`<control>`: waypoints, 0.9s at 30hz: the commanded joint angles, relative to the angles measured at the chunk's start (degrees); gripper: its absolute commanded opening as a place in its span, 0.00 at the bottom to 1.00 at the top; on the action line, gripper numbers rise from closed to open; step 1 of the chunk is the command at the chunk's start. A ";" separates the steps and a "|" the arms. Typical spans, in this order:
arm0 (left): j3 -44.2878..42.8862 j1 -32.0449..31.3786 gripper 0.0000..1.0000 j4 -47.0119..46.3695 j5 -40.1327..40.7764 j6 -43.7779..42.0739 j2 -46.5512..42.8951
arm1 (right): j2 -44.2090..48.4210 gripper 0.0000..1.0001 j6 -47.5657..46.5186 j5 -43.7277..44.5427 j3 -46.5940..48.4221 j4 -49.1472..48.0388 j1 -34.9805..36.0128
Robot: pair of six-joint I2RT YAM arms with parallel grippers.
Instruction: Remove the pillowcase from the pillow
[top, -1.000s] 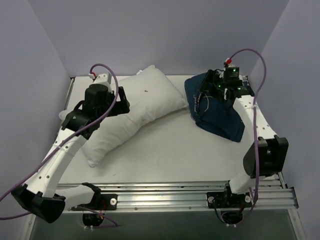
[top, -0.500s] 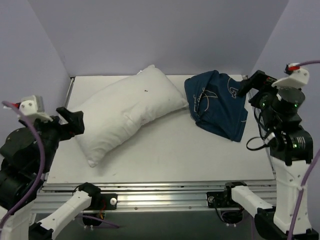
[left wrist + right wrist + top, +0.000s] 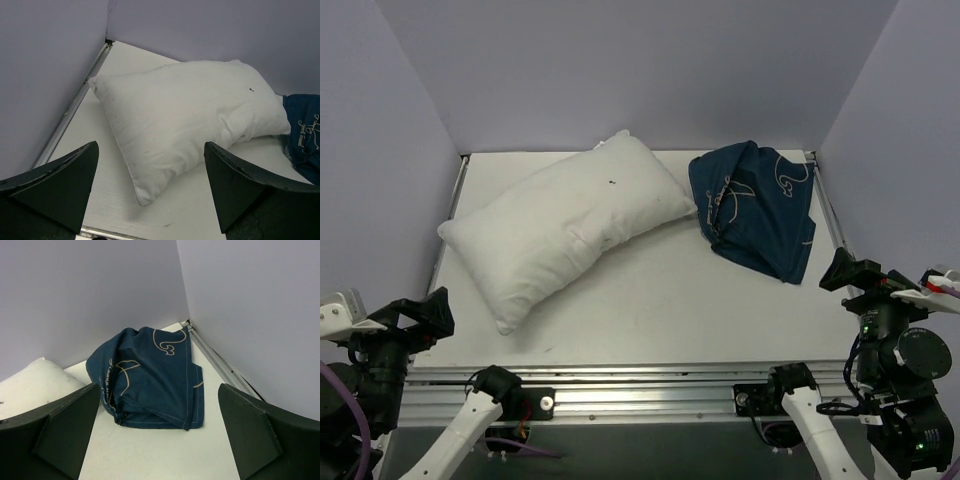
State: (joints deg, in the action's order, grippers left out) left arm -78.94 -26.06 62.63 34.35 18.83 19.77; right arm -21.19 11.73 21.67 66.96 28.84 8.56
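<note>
The plain white pillow lies bare and slantwise on the left half of the table, and it fills the left wrist view. The navy pillowcase with cream outline drawings lies crumpled by itself at the back right, its left edge just beside the pillow's right corner. My left gripper hangs off the near left corner, open and empty. Past the near right corner sits my right gripper, likewise open and empty. Neither touches any fabric.
Lilac walls close in the white table on the left, back and right. A metal rail with both arm bases runs along the near edge. A metal strip lines the table's right edge.
Both arms have drawn back from over the pillow and the pillowcase to the near corners of the table. The pillow and the pillowcase have stayed where they lay.
</note>
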 commanded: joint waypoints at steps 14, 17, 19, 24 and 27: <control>8.18 0.40 0.94 -0.14 4.15 2.00 -5.71 | 3.97 1.00 -1.44 3.82 -6.75 -3.70 1.55; 8.36 0.40 0.94 -0.23 4.32 2.00 -5.71 | 3.61 1.00 -1.44 3.64 -6.84 -3.70 1.73; 8.45 0.40 0.94 -0.23 4.15 2.00 -5.62 | 3.09 1.00 -1.44 3.64 -6.67 -3.70 1.81; 8.36 0.40 0.94 0.38 4.24 2.00 -5.62 | 3.08 1.00 -1.18 3.55 -6.75 -4.05 1.90; 8.19 0.40 0.94 0.30 4.24 1.91 -5.62 | 3.17 1.00 -1.18 3.73 -6.93 -4.06 1.90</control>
State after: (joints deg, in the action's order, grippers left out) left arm -70.52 -26.06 63.44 37.41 20.58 14.59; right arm -17.39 11.22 23.79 60.36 27.75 10.20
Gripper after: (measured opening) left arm 0.939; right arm 0.995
